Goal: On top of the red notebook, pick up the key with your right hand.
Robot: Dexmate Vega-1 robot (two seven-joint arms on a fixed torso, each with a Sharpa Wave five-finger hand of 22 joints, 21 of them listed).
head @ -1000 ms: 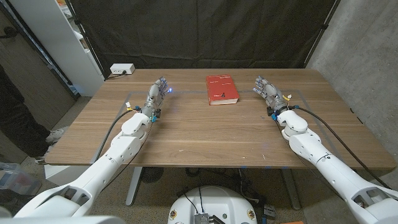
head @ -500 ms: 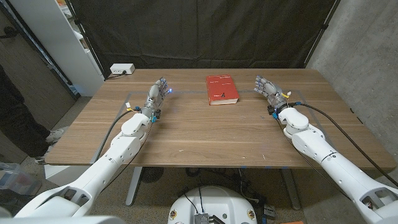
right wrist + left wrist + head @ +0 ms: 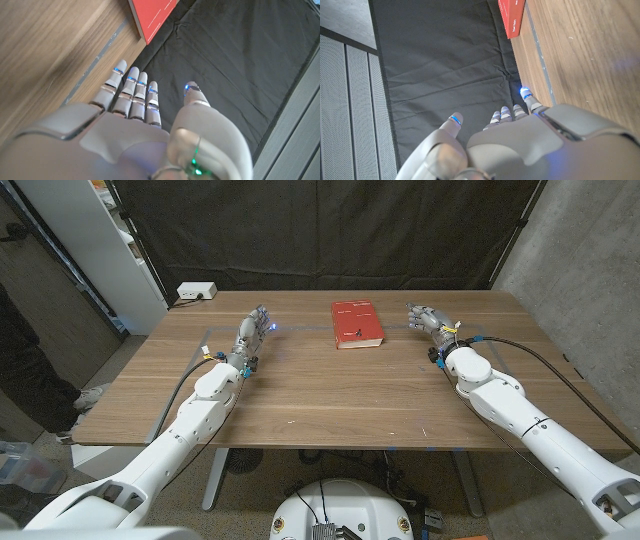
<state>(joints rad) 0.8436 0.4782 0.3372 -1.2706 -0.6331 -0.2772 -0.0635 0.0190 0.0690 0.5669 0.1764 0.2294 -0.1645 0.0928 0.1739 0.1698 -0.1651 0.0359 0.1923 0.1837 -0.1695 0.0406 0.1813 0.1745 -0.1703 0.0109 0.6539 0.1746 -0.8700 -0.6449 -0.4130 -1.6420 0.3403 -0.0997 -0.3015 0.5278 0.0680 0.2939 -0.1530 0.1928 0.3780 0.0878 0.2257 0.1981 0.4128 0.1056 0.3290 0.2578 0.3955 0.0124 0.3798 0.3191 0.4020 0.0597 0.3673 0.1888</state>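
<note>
Head view: the red notebook (image 3: pixel 358 324) lies near the far edge of the table (image 3: pixel 330 395), with the small dark key (image 3: pixel 352 334) on top. The right hand (image 3: pixel 428 320) and left hand (image 3: pixel 254 328) hold nothing, fingers apart.

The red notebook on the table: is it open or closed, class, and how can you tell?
Closed. In the head view the red notebook lies flat on the table, showing its red cover and the white edges of its shut pages, with the small dark key resting on top.
</note>
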